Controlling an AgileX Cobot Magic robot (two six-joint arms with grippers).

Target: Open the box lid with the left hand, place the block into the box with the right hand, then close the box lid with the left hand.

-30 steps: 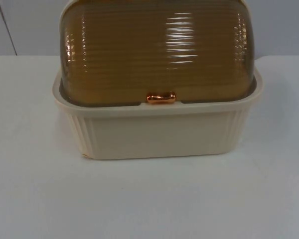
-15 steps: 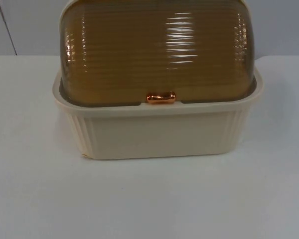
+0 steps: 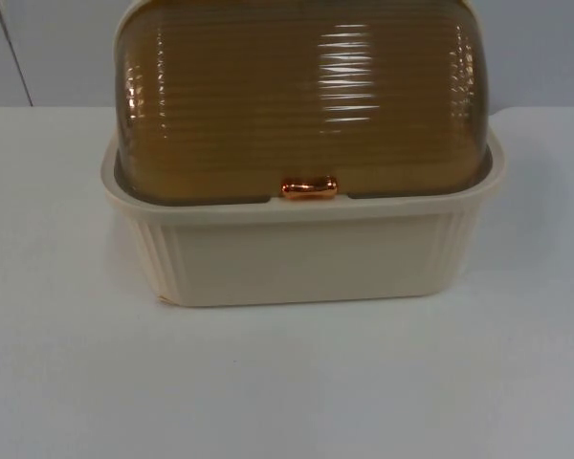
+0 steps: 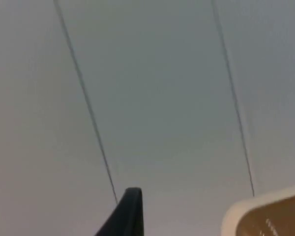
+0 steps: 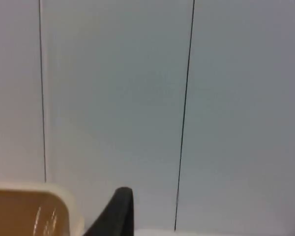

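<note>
One cream box point(image 3: 301, 253) sits on the white table point(image 3: 287, 382) before the grey partition wall point(image 3: 38, 48), its amber ribbed lid point(image 3: 301, 96) down with a copper handle point(image 3: 309, 187) at the front rim, while both grippers face that wall beside the box, their finger spread impossible to tell.

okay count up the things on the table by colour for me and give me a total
Cream: 1, the box
Amber-brown: 1, the ribbed lid, shut on the box
Copper: 1, the lid's handle
Total: 3, all parts of the one box standing on the white table.
</note>
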